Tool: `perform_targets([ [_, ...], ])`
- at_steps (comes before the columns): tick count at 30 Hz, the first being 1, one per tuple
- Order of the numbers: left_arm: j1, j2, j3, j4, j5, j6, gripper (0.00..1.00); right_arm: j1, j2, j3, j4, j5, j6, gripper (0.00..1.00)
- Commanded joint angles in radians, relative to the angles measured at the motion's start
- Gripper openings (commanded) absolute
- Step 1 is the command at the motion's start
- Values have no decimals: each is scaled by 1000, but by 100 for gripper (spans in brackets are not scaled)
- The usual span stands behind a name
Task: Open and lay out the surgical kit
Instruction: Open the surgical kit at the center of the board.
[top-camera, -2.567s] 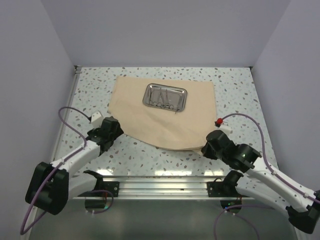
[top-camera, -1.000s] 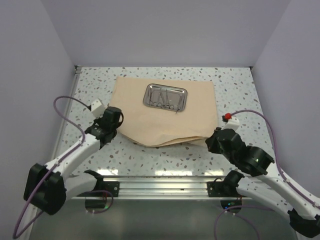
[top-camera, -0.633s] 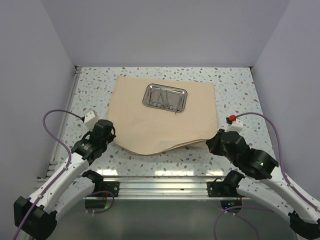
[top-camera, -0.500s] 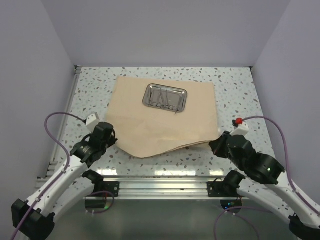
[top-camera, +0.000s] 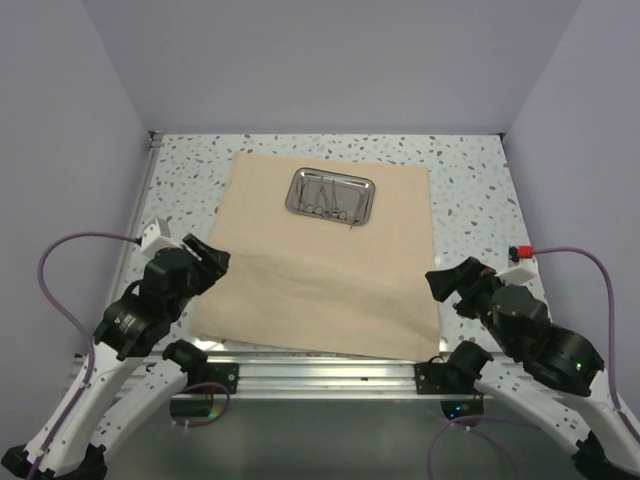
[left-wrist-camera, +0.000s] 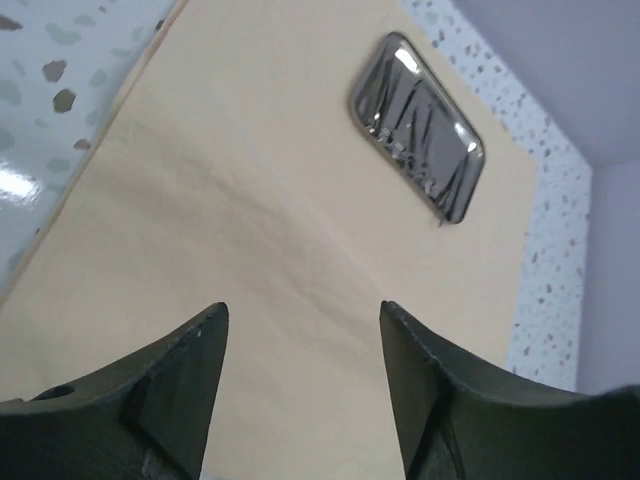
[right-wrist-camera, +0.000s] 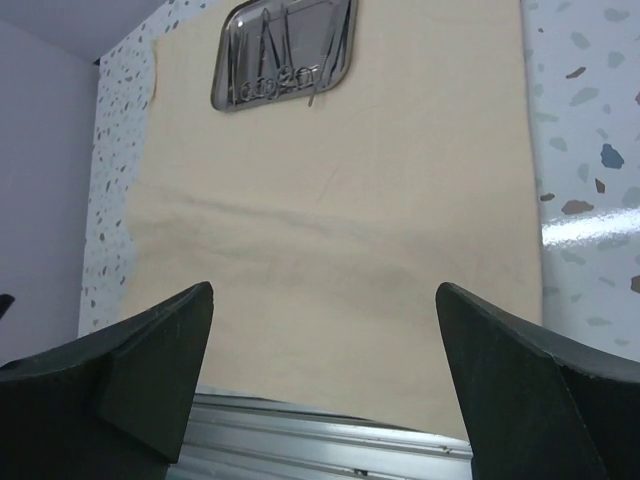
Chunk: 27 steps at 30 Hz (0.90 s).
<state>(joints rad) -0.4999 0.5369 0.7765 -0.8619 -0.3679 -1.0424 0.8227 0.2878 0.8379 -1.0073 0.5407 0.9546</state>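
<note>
The surgical kit's tan cloth (top-camera: 320, 270) lies spread flat as one large sheet, its near edge at the front rail. Toward the far end of the cloth sits the steel tray (top-camera: 330, 194), with slim metal instruments inside it. My left gripper (top-camera: 211, 256) is open over the cloth's near left corner and holds nothing. My right gripper (top-camera: 452, 275) is open wide beside the near right corner, also with nothing in it. The left wrist view shows the cloth (left-wrist-camera: 250, 200) and tray (left-wrist-camera: 417, 126) beyond the gripper (left-wrist-camera: 302, 305). Beyond the gripper (right-wrist-camera: 324, 286), the right wrist view shows the cloth (right-wrist-camera: 340, 220) and tray (right-wrist-camera: 285, 50).
The speckled table (top-camera: 180, 180) is enclosed by grey walls on three sides. An aluminium rail (top-camera: 320, 370) runs along the front edge, and the rail (right-wrist-camera: 320, 440) shows just under the cloth's near edge. Purple cables loop beside both arms.
Both grippers pulled the cloth's near edge toward the front until the sheet lay flat. Both then opened, let go of the cloth and drew back.
</note>
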Motion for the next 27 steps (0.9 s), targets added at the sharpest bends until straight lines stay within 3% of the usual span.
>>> perform_targets([
  [1,-5,27,86,108,-40,114,68,0,155,58,180,-8,-79,98],
  [3,-5,105,83,213,-31,191,81,0,319,93,272,-59,-134,99],
  [6,-5,312,107,397,-51,364,85,1,566,159,361,-42,-192,98],
  [9,1,579,203,481,-120,448,85,-16,808,249,392,41,-212,99],
  [10,9,642,230,519,-126,465,85,-75,853,266,409,22,-217,98],
  [11,17,752,271,543,-121,482,85,-123,893,276,467,-16,-220,98],
  [12,41,802,288,566,-112,508,85,-178,971,271,508,-154,-217,97],
  [13,64,887,305,610,-94,518,85,-291,1008,264,554,-229,-214,95],
  [15,145,961,333,661,5,528,84,-379,1149,291,610,-307,-203,88],
  [19,267,1123,375,780,128,527,81,-493,1391,440,605,-338,-227,86],
  [27,351,1411,569,777,135,547,80,-623,1729,733,536,-357,-275,88],
])
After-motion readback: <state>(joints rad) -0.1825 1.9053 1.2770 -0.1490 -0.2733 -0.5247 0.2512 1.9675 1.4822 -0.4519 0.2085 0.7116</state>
